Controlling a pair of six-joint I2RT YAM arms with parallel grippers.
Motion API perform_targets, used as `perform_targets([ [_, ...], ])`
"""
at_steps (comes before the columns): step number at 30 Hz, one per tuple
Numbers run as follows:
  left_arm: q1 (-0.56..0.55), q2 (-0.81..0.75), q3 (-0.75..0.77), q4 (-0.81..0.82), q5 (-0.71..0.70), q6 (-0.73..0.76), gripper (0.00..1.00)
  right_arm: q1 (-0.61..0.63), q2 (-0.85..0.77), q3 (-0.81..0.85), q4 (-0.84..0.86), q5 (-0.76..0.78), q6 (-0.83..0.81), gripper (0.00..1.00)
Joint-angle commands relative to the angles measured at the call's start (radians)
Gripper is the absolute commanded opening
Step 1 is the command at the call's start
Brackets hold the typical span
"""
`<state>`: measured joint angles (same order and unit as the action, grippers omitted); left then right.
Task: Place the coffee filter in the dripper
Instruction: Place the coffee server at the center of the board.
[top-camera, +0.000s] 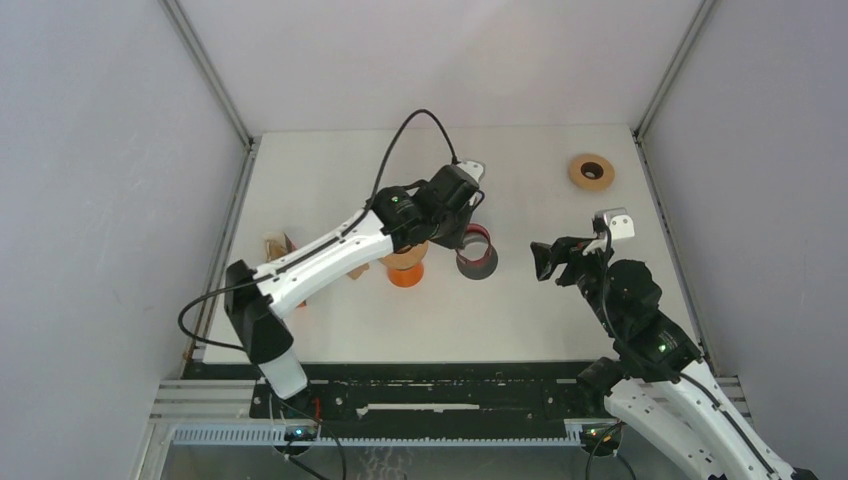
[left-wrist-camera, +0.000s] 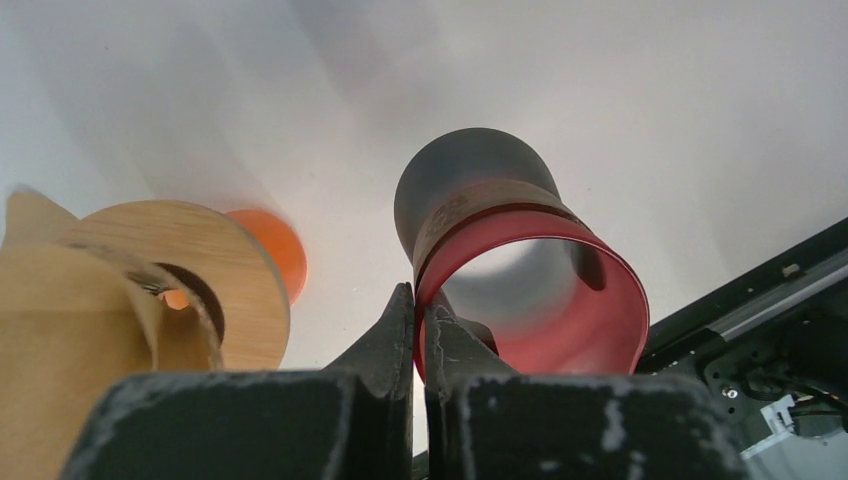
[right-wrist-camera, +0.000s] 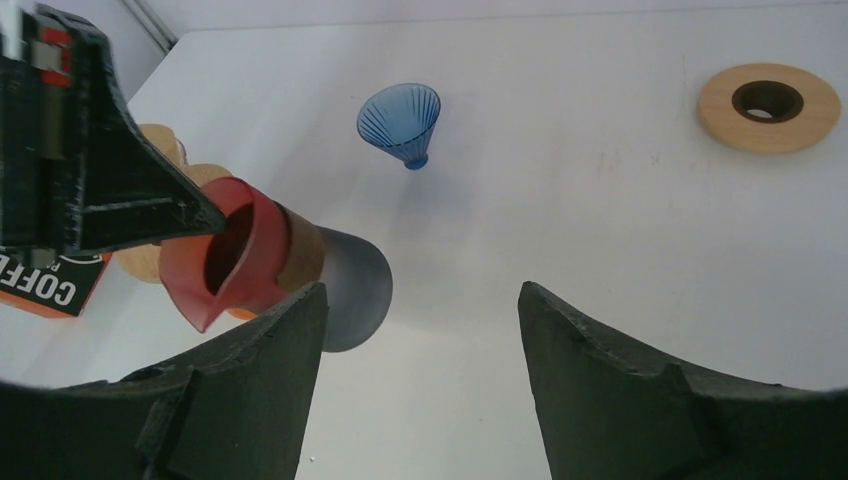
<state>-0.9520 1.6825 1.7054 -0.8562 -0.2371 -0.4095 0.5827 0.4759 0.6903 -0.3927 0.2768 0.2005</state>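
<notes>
Black and spread wide at the near right: right gripper (right-wrist-camera: 420, 300), clamped on nothing, hanging over bare table (right-wrist-camera: 620, 230). Just beyond, at mid-table, carafe (left-wrist-camera: 505, 215) with red mouth, brown collar and grey base, seemingly tilted, pinched by the rim between the closed fingers of the left gripper (left-wrist-camera: 415, 300). Hard to tell whether resting on the table or lifted off it. Just left of that, wood ring (left-wrist-camera: 215, 270) perched on an orange stand (left-wrist-camera: 275, 250). Further left, near the table's left edge, filter (top-camera: 280, 245), or what passes for one: thin brown paper, creased and folded to a point, lying well apart from the carafe and touched by neither gripper. Too small to say whether one sheet or several. Beyond the carafe, blue ribbed cone (right-wrist-camera: 400, 122); at the far right, second wood ring (top-camera: 591, 171). As for progress, early days by the look of it: carafe in hand but with an empty mouth, filter not yet picked up. Left to do, probably: steady the carafe upright, fetch the filter, open it and seat it in the dripper.
</notes>
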Motion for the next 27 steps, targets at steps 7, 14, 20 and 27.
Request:
perform_targets([
  [7, -0.013, 0.107, 0.101, 0.007, -0.007, 0.018, 0.02, -0.004, 0.0, -0.012, 0.041, 0.03, 0.024, 0.78],
  [14, -0.011, 0.185, 0.128, 0.011, 0.009, 0.019, 0.02, -0.004, 0.003, -0.012, 0.037, 0.033, 0.016, 0.78],
  [20, -0.008, 0.228, 0.134, 0.011, 0.02, 0.023, 0.02, -0.005, 0.008, -0.012, 0.035, 0.035, 0.014, 0.78],
  [27, 0.007, 0.263, 0.132, 0.013, 0.048, 0.02, 0.03, -0.006, 0.015, -0.012, 0.038, 0.03, 0.014, 0.78],
])
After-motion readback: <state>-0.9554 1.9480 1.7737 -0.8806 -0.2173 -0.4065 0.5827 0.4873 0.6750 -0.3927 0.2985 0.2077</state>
